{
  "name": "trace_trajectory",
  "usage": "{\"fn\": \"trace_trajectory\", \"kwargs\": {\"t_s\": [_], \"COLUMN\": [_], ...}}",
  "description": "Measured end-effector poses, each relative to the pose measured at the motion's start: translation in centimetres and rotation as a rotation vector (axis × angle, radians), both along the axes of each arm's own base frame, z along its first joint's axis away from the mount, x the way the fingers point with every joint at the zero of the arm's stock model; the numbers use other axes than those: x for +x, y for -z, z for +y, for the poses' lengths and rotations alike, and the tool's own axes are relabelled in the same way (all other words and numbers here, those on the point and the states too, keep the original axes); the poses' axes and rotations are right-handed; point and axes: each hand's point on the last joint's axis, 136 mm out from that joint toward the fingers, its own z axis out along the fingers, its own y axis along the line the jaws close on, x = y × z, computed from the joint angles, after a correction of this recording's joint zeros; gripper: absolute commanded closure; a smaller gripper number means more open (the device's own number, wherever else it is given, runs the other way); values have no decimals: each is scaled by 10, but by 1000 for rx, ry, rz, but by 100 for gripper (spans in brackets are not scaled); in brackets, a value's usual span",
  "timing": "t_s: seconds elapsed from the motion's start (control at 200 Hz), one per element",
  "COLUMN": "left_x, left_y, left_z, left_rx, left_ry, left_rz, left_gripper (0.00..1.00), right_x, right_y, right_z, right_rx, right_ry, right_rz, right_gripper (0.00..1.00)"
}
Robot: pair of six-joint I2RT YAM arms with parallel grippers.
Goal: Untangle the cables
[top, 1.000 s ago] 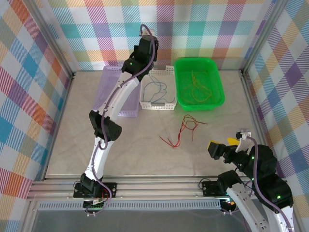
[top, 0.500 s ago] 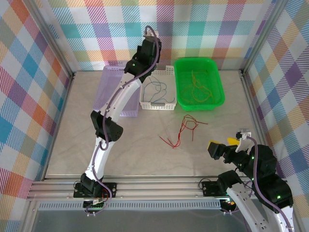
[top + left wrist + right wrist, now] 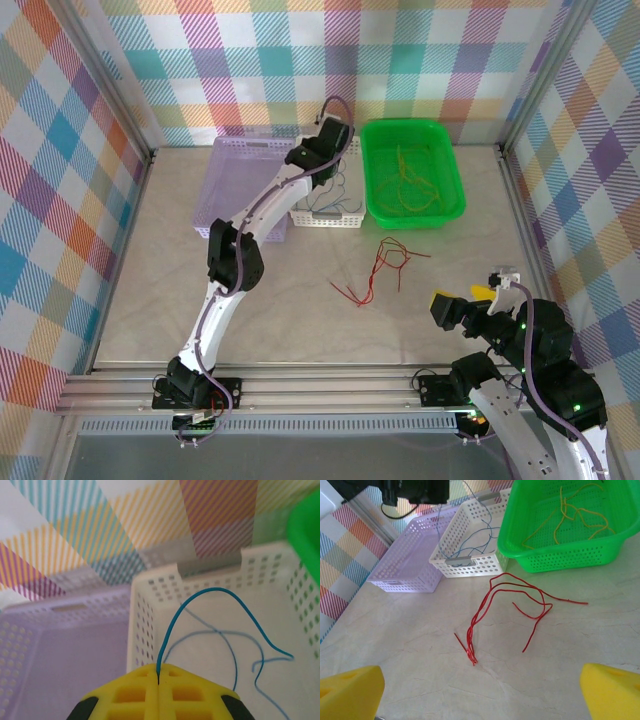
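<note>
**Sorting stage, read left to right.** The purple basket [image 3: 240,185] begins the row at the back of the table [image 3: 290,305]. Its visible floor is bare, so it is presumably reserved for a colour not yet sorted. Beside it, the white basket [image 3: 325,212] holds loose blue-grey cables [image 3: 335,185]. The left gripper [image 3: 158,680] hangs above this basket, yellow pads pressed together on one blue-grey cable [image 3: 215,589]. That strand rises from the seam between the pads, arches, and falls to the basket floor. Held high, it hangs free of its neighbours, and a release here would probably drop it among its own colour. The red cables [image 3: 385,262] lie in a loose bundle on the open table in front of the baskets, seemingly the last unsorted group. The green basket [image 3: 380,215], close against the white one, holds yellow and orange cables [image 3: 563,507]. The right gripper [image 3: 480,697] hovers high at the near right, pads spread wide with nothing between them, facing the red bundle.

**Clearances.** The left arm reaches across the purple basket's corner. The white basket's perforated walls hem in the held strand on all sides, and could snag it if it were dragged sideways rather than lowered. Bare table lies left of and in front of the red bundle. The bundle's far ends lie near the green basket's front wall but apart from it. Open surface separates the right gripper from the bundle, so an approach looks unobstructed. The frame post stands close on that arm's outer side.
</note>
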Motion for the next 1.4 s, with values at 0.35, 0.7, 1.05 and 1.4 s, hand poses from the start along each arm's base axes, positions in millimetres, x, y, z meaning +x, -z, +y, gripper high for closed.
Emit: {"fn": "trace_trajectory", "kwargs": {"t_s": [0.35,0.7,1.05,1.4], "left_x": [-3,-20,-124,-276], "left_y": [82,60,-62,-19], "left_z": [-3,-11,-12,-25], "left_rx": [25,-48,-317,-525], "left_ry": [-24,31,164,298], "left_rz": [155,217,184,315], "left_gripper": [56,6,0,3], "right_x": [0,13,44,91], "right_y": [1,17,27,96], "right_z": [2,16,56,86], "right_rx": [2,-20,56,224], "right_ry": [-9,-57,-159,-100], "right_rz": [5,127,343,526], "right_gripper": [0,0,0,2]}}
